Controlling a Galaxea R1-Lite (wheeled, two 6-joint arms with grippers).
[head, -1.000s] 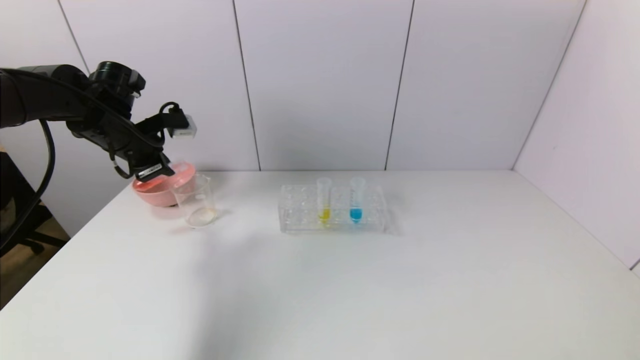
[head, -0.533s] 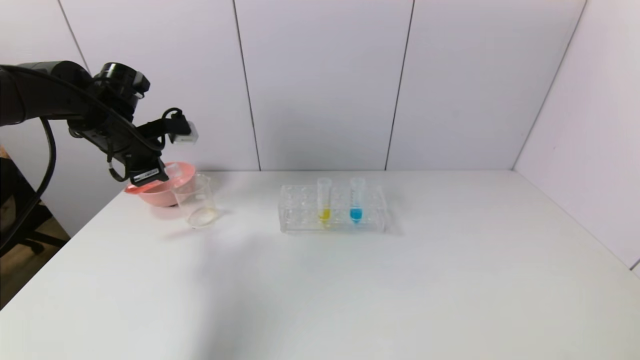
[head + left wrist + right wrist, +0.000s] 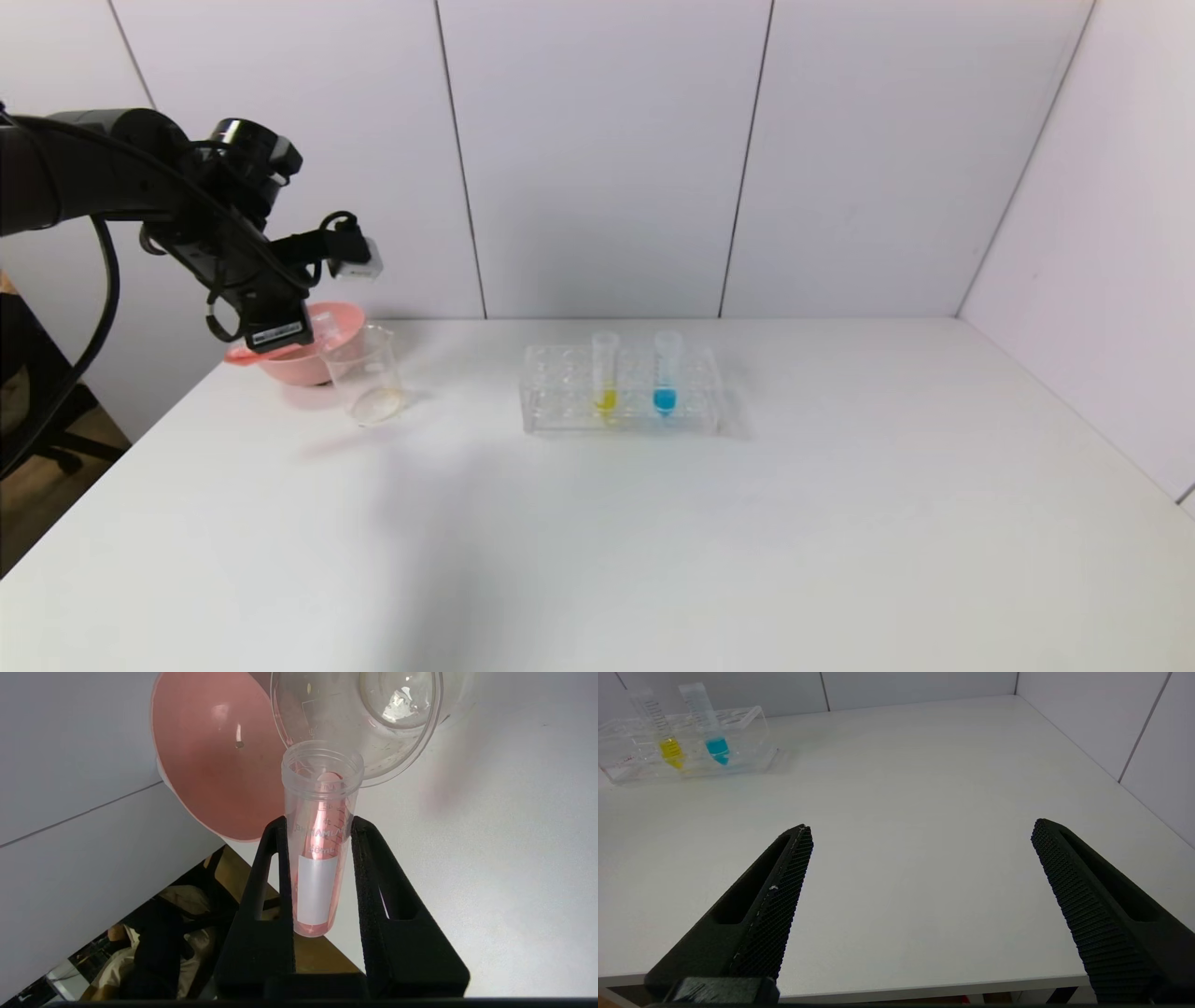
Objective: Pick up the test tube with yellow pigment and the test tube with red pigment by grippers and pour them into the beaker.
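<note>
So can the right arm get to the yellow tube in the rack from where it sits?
Probably yes. The right gripper is open above bare table, and nothing stands between it and the yellow tube, upright in the rack beside the blue tube.

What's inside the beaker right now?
The beaker shows only a faint pale film at its bottom, no clear red pool. The left tool holds the red-pigment tube mouth-first at its rim, partly covering it.

Open table (image 3: 653, 560) before rack (image 3: 621, 403)
</note>
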